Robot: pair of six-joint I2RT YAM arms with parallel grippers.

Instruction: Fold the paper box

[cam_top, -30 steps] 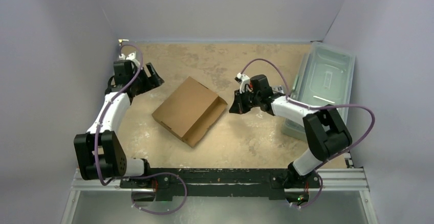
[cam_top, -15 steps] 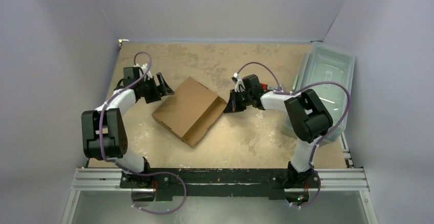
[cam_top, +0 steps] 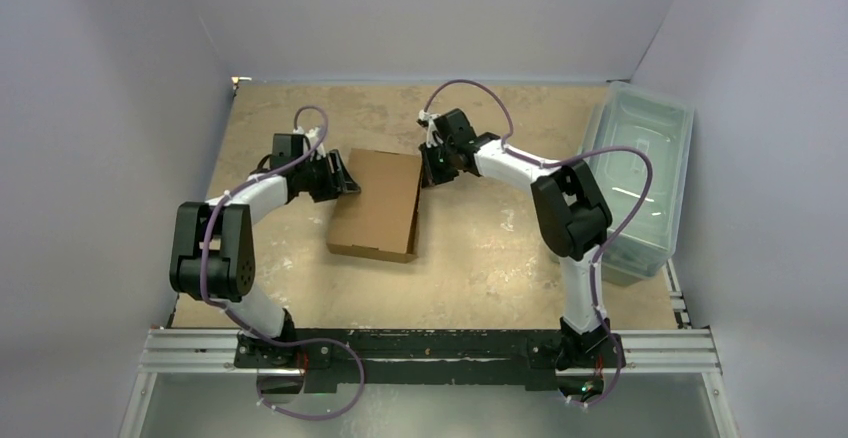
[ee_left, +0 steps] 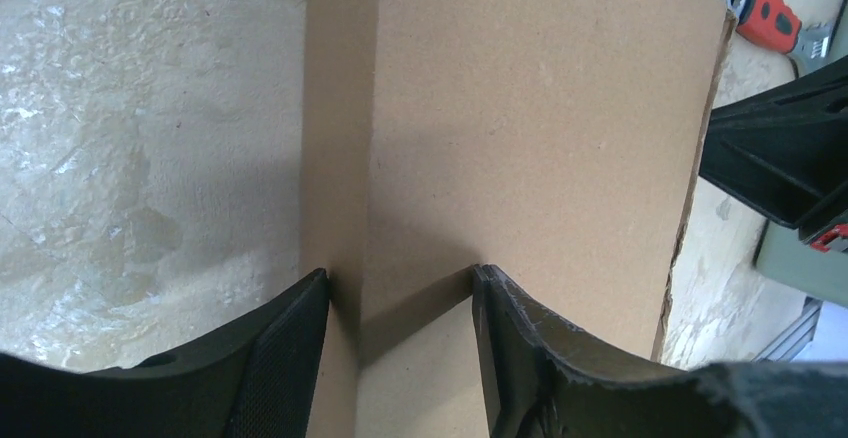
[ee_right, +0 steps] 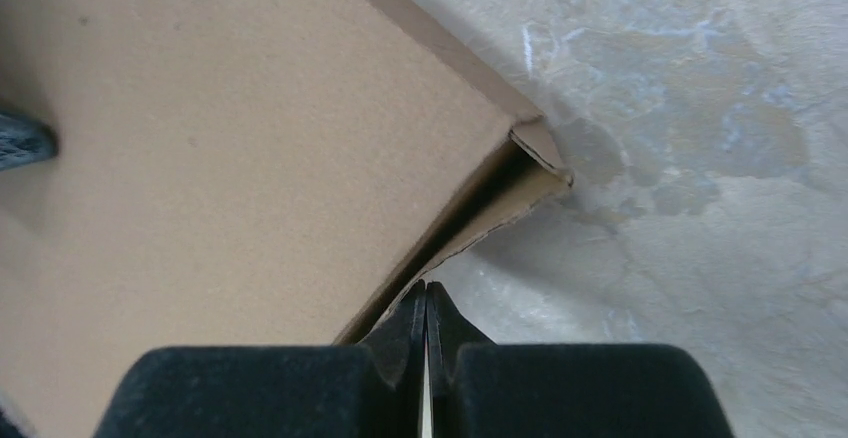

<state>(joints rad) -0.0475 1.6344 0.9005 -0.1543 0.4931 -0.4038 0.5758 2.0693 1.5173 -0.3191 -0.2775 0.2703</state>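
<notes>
- Two arms reach inward over the sandy table (cam_top: 470, 258) and meet the paper box (cam_top: 378, 203) from opposite sides.
- The paper box lies flat near the middle of the table, between the two grippers, with its broad brown panel facing up.
- The left gripper (cam_top: 345, 180) sits at the box's far left corner.
- In the left wrist view, the left gripper (ee_left: 400, 273) has its jaws apart astride the creased edge where the top panel meets the side wall. One of its fingers (ee_left: 290, 358) is against the wall and the other is over the top panel. It only straddles the cardboard and does not pinch it.
- The right gripper (cam_top: 430, 170) is at the box's far right corner.
- In the right wrist view, the right gripper (ee_right: 426, 298) is clenched with its fingertips pressed together on nothing, and its tips touch the edge of the box (ee_right: 250, 158). A dark gap shows under the top panel at that corner.
- A translucent grey-green bin (cam_top: 640, 173) stands along the table's right side, well apart from the box.
- A red-handled tool (ee_left: 765, 3) lies on the table to the right of the box.
</notes>
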